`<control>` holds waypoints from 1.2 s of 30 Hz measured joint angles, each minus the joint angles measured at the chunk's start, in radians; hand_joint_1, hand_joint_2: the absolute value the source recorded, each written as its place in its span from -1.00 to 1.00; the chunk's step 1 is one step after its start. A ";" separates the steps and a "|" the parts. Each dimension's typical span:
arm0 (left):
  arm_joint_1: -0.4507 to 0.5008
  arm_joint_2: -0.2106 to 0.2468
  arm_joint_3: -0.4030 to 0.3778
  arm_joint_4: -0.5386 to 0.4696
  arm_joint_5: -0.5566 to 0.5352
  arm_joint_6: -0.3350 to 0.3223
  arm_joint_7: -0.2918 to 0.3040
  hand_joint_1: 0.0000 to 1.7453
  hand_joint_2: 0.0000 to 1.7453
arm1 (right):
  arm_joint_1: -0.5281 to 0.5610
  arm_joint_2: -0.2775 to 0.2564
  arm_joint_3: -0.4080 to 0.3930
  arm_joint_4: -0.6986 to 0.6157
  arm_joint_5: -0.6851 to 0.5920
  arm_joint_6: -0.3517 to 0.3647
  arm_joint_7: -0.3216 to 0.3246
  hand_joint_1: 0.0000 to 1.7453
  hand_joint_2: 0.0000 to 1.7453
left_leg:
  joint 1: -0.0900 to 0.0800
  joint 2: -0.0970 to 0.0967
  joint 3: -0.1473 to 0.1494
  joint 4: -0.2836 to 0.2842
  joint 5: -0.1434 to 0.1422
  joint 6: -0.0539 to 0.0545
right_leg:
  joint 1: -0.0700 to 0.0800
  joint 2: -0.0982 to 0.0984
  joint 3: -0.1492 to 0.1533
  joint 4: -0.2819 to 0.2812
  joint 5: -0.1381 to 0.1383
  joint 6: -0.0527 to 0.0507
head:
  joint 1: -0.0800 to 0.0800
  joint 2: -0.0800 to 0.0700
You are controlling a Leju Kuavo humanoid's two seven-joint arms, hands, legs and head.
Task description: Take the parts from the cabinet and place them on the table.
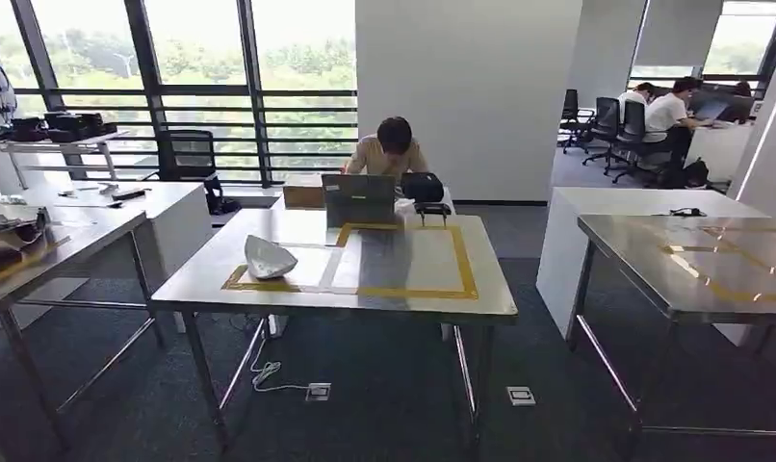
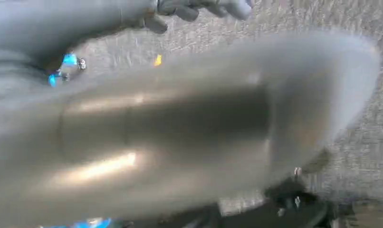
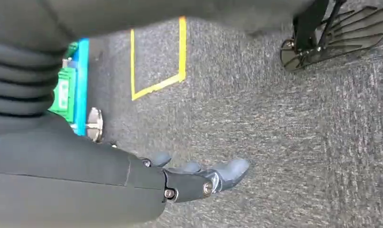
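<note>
Part (image 1: pixel 269 257) — pale curved shell, on the steel table (image 1: pixel 413 298), at the left end of the yellow tape outline (image 1: pixel 461 274).
Left hand (image 2: pixel 199 8) — empty, fingers free over grey carpet.
Right hand (image 3: pixel 199 178) — empty, fingers loosely apart over grey carpet (image 3: pixel 284 133).

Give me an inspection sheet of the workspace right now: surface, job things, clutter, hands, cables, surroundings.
Surface: steel table ahead, marked with a yellow tape rectangle.
Job's things: one pale part lies on the table at the tape's left end.
Clutter: laptop and black bag at the far edge.
Hands: right hand hangs over carpet, fingers apart, holding nothing.
Cables: white cable on the floor under the table.
Surroundings: a person seated behind the table; another steel table on the right.
</note>
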 joint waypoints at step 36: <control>-0.013 -0.034 0.000 -0.010 -0.058 -0.002 0.050 -1.00 1.00 | 0.017 0.000 -0.042 0.000 -0.013 -0.024 -0.005 -1.00 1.00 | 0.000 0.013 -0.005 -0.037 0.027 0.042 | -0.014 0.014 -0.081 0.191 -0.148 0.036 | -0.006 -0.002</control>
